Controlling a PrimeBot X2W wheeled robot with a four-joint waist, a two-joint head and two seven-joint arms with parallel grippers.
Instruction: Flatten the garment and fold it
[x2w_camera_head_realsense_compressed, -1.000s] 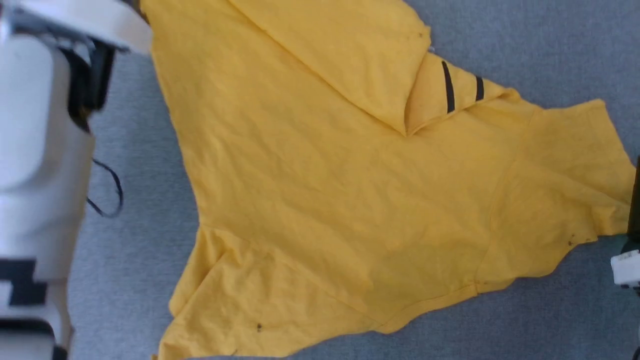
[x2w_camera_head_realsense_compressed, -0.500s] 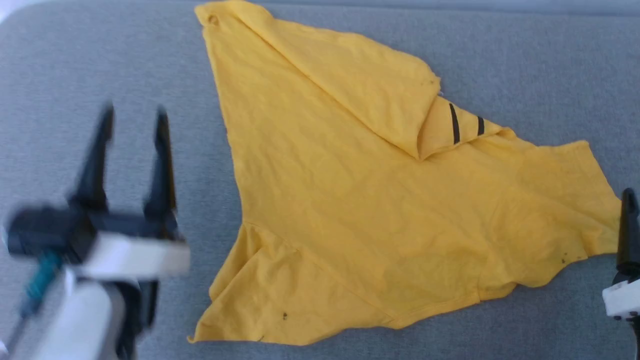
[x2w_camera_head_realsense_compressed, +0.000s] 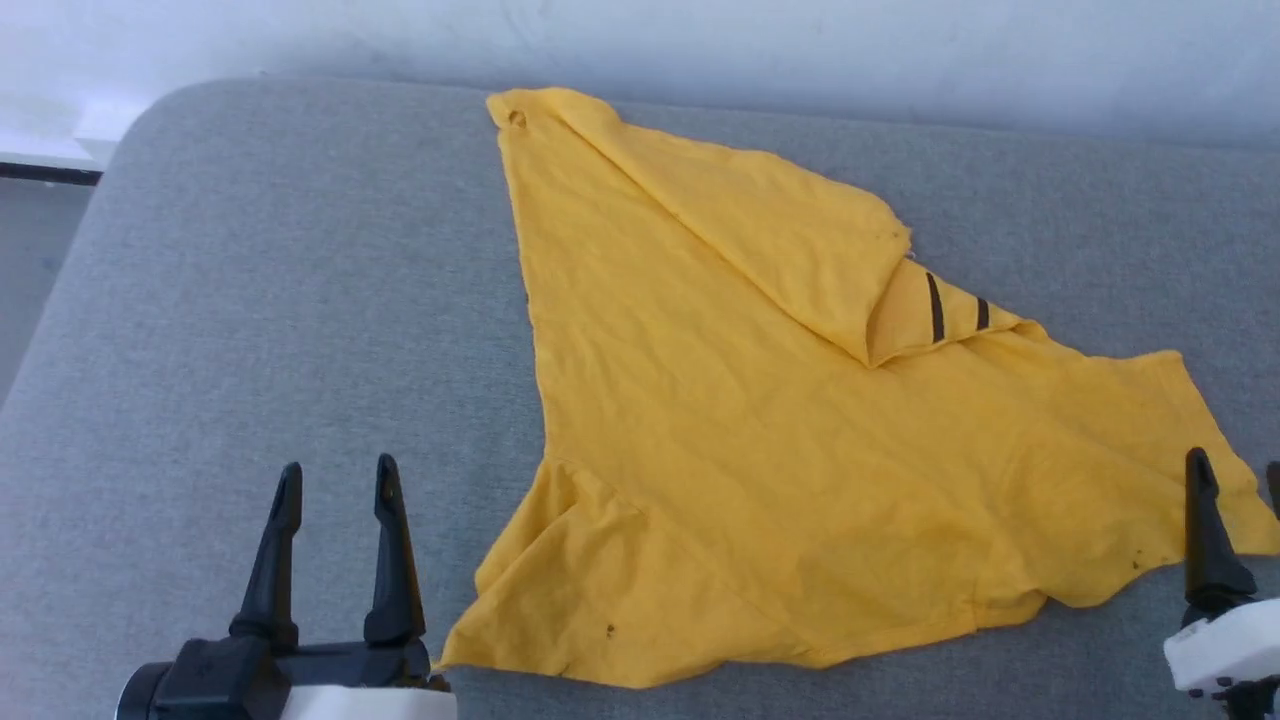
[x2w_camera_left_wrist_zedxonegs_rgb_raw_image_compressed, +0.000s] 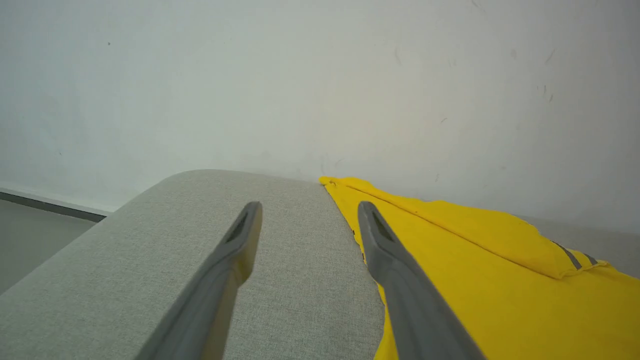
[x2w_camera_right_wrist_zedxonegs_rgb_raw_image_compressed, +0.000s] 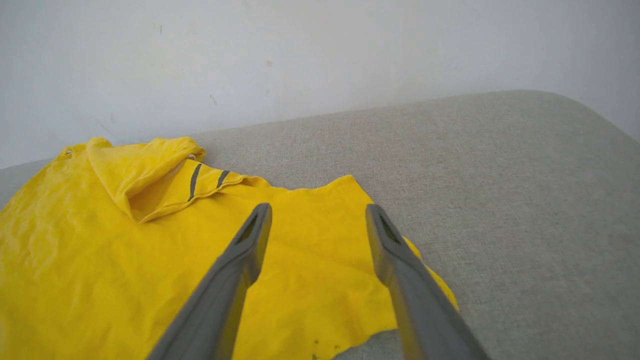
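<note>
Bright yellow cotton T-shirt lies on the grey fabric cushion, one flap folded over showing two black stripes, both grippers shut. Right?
Not shut: left gripper and right gripper are open, fingers apart, as each wrist view shows. The rest holds: bright yellow cotton T-shirt on grey fabric cushion, flap folded, black stripes showing.

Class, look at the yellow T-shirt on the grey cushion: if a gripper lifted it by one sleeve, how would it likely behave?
The T-shirt would probably drape and hang limp: it lies thin, wrinkled, with one flap folded over itself. Pushed, it would likely bunch rather than slide on the textured cushion.
</note>
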